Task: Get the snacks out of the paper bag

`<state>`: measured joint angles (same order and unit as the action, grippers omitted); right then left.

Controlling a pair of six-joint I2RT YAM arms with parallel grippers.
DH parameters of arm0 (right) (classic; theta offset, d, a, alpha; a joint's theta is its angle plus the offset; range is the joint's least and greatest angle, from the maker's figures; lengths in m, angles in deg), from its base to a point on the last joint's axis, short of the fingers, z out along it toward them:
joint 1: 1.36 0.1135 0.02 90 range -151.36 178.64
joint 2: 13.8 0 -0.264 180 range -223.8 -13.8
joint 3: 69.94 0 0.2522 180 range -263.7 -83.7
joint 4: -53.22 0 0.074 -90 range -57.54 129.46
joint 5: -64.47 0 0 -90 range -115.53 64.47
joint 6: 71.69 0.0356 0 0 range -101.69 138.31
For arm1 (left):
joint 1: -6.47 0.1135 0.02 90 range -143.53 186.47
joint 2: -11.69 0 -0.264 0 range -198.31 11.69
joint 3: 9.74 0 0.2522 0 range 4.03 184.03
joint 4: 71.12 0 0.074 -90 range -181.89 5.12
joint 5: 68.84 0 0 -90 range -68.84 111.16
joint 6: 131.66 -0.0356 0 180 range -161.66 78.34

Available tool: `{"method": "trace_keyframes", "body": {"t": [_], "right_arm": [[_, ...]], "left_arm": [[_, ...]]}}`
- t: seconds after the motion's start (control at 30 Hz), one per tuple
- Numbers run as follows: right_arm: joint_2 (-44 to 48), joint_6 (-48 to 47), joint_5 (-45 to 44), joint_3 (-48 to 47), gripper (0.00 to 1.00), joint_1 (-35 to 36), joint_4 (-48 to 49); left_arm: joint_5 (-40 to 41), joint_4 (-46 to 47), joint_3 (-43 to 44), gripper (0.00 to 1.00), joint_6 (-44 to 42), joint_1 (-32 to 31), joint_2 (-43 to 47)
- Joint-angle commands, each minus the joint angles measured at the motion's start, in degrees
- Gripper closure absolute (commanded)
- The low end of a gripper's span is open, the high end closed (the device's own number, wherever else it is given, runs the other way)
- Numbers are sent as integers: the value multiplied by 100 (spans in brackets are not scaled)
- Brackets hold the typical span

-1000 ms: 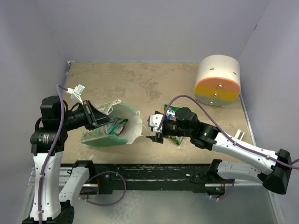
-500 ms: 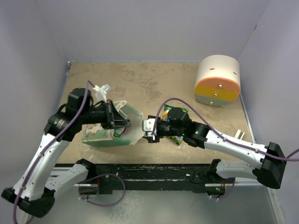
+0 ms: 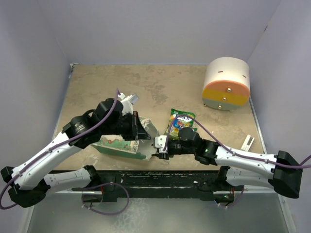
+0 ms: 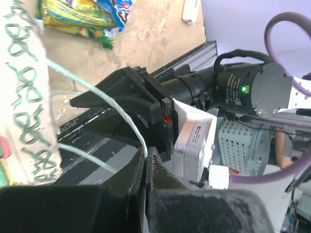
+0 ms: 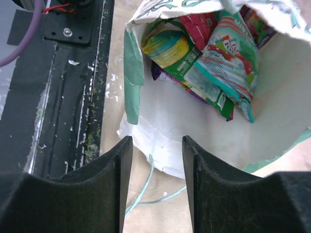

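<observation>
The mint-green paper bag [image 3: 119, 144] lies on its side near the table's front edge, its mouth towards my right gripper [image 3: 159, 148]. My left gripper [image 3: 143, 130] is shut on the bag's thin string handle [image 4: 131, 124], pinched at the fingertips in the left wrist view [image 4: 146, 156]. My right gripper [image 5: 156, 141] is open and empty just outside the bag's white mouth [image 5: 194, 121]. Inside lie yellow-green [image 5: 167, 51], pink-red [image 5: 204, 24], teal [image 5: 228, 58] and purple [image 5: 158, 73] snacks. Yellow-green and blue snack packets lie on the table beside the bag.
A cream-orange-yellow cylinder [image 3: 226, 85] stands at the back right. A small white block [image 3: 248, 142] lies by the right wall. The black base rail [image 3: 160, 177] runs along the near edge, close under the bag. A loose string handle [image 5: 148, 187] trails on the table between my right fingers.
My left arm has swung right and forward, dragging the bag by its string towards the near edge. My right gripper has dropped back to the bag's mouth, uncovering the packets on the table.
</observation>
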<state>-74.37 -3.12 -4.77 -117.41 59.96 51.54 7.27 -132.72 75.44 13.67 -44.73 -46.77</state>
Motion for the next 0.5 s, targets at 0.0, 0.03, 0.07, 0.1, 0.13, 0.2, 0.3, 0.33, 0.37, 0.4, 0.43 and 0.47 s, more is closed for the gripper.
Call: {"method": "trace_keyframes", "body": {"t": [0.0,0.03,0.07,0.1,0.13,0.2,0.3,0.33,0.37,0.4,0.43,0.47], "right_arm": [[-37,849,-433,321,55,110,1493],[-158,920,-483,337,56,123,1658],[-312,934,-517,324,57,143,1768],[-472,915,-513,286,58,183,1846],[-649,896,-523,235,59,215,1928],[-940,866,-553,158,59,383,2164],[-1378,880,-563,29,59,631,2535],[-1612,907,-582,-66,59,718,2619],[-1782,910,-622,-151,59,814,2690],[-1937,891,-651,-274,60,903,2718],[-2065,876,-682,-377,60,1010,2734],[-2159,864,-708,-473,60,1102,2778]], "left_arm": [[535,-325,29,100,314,-30,561],[557,-368,-52,100,379,-30,672],[585,-456,-113,100,449,-28,758],[634,-558,-145,100,501,-30,840],[706,-696,-139,100,542,-30,905],[942,-1024,-12,100,585,-28,1032],[1273,-1435,198,100,701,-27,1224],[1320,-1511,216,100,750,-23,1281],[1350,-1552,204,100,805,-20,1334],[1365,-1565,178,100,850,-16,1371],[1363,-1563,163,100,884,-26,1403],[1363,-1548,154,100,918,-30,1415]]}}
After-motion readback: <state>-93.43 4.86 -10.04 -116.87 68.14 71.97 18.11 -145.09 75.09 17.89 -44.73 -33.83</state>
